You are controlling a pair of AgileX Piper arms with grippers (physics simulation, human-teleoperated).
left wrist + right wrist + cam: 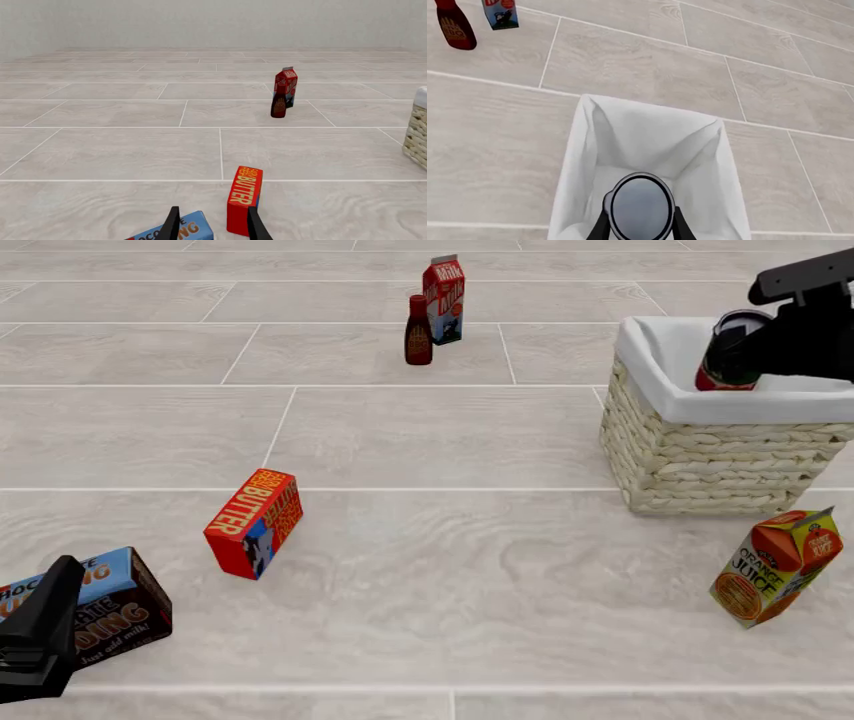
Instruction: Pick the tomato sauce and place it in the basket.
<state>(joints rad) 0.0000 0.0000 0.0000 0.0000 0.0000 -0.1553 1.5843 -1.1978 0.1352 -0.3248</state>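
**Right claw clamped on the tomato sauce over the basket**

Right gripper [640, 227] is clamped on the tomato sauce [640, 206], one dark finger pressed against each side of the can. In the right wrist view the can's grey metal top faces the camera, and below it lies the white cloth lining of the basket [627, 135]. In the front view the tomato sauce [729, 355] hangs tilted inside the basket's opening, its red lower part dipping below the liner's near edge while its upper part is still above the rim. The black body of the right gripper [787, 340] covers the can's right side. The basket [694, 460] stands at the right of the table, cream wicker with the white cloth folded over its rim.

In front of the basket and well apart from it, an orange juice carton [777, 567] leans to one side. Across the table, at the far middle, a dark red-brown bottle [418, 332] stands upright just beside a red and white milk carton [445, 298]; both also show in the right wrist view's corner.

Left gripper [212, 225] is low at the near left, its two fingers apart with nothing between them. Close ahead of it a red butter box [244, 205] lies on its long side, and a blue and brown chocolate pudding box [107, 605] lies just beside the gripper. In the front view the butter box [254, 523] is tilted, near the pudding box but not touching it.
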